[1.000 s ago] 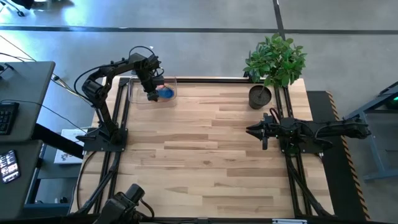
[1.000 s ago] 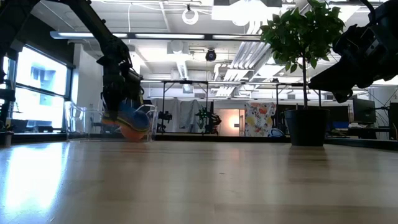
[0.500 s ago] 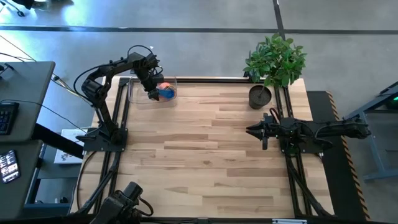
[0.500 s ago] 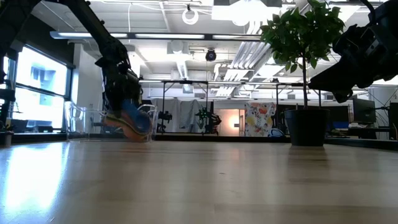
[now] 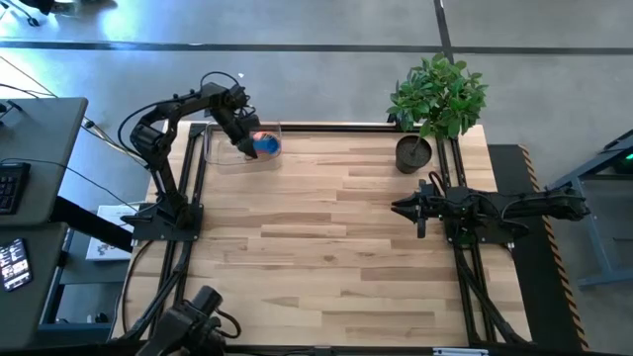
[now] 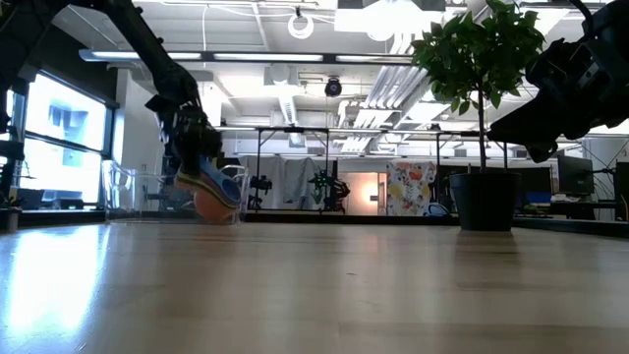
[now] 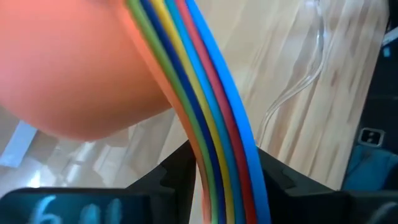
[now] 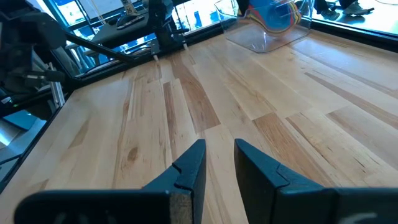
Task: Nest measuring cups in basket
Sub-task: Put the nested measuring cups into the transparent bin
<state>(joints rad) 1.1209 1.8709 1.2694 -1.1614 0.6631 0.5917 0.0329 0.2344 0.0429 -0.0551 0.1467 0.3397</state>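
One stack of nested cups shows seven coloured rims. There is one basket, one potted plant, and two arms, each with one gripper.

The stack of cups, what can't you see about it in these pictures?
- High view: the measuring cups are too small to count, and the left gripper covers part.
- Left wrist view: the stack runs off the edges.
- Low view: the basket bottom is hidden, so resting or lifted is unclear.
- Right gripper waits far off.
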